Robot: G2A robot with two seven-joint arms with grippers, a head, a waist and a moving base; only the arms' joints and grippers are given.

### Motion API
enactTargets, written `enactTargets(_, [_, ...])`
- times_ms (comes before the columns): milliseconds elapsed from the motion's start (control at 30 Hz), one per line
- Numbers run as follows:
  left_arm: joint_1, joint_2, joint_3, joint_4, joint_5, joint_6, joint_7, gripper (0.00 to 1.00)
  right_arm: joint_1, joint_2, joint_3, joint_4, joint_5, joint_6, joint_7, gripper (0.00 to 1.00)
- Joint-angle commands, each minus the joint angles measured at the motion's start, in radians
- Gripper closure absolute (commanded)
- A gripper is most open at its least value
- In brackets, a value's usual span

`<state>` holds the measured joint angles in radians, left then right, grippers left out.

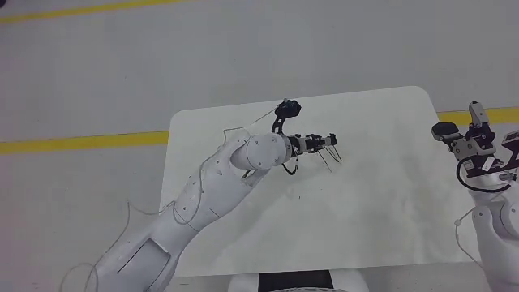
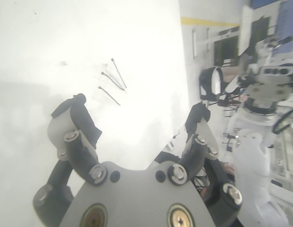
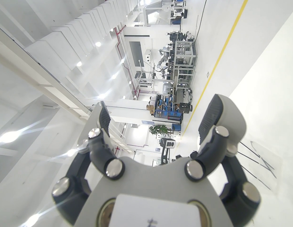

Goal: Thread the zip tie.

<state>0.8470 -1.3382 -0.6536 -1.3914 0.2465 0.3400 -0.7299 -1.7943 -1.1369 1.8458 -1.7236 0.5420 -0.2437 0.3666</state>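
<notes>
Left wrist view: left gripper (image 2: pixel 140 103) wide open, near the zip ties (image 2: pixel 113 81) — black, loose on the table (image 2: pixel 66 24). Right gripper (image 3: pixel 158 106), also open, hangs well apart from them.

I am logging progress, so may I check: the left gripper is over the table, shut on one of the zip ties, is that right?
Not quite: the left gripper is over the table but open and empty; the left wrist view shows the zip ties lying on the table beyond it.
</notes>
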Motion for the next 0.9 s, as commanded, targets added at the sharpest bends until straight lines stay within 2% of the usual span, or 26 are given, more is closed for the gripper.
enactTargets(0, [-0.040,-0.030,0.024,0.033,-0.004,0.000,-0.032,0.00,0.000,0.000,0.000,0.000,0.000,0.000,0.000,0.00])
enactTargets(67, [-0.073,-0.059,0.042,0.077,-0.027,0.000,-0.075,0.00,0.000,0.000,0.000,0.000,0.000,0.000,0.000,0.00])
enactTargets(133, [-0.119,-0.093,0.070,0.147,-0.026,0.000,-0.132,0.00,0.000,0.000,0.000,0.000,0.000,0.000,0.000,0.00])
enactTargets(200, [-0.141,-0.121,0.077,0.184,-0.067,0.000,-0.159,0.00,0.000,0.000,0.000,0.000,0.000,0.000,0.000,0.00])
enactTargets(700, [-0.141,-0.121,0.077,0.184,-0.067,0.000,-0.159,0.00,0.000,0.000,0.000,0.000,0.000,0.000,0.000,0.00])
enactTargets(767, [-0.147,-0.122,0.095,0.173,-0.015,0.000,-0.145,0.00,0.000,0.000,0.000,0.000,0.000,0.000,0.000,0.00])
enactTargets(867, [-0.172,-0.132,0.101,0.184,0.000,0.000,-0.196,0.00,0.000,0.000,0.000,0.000,0.000,0.000,0.000,0.00])
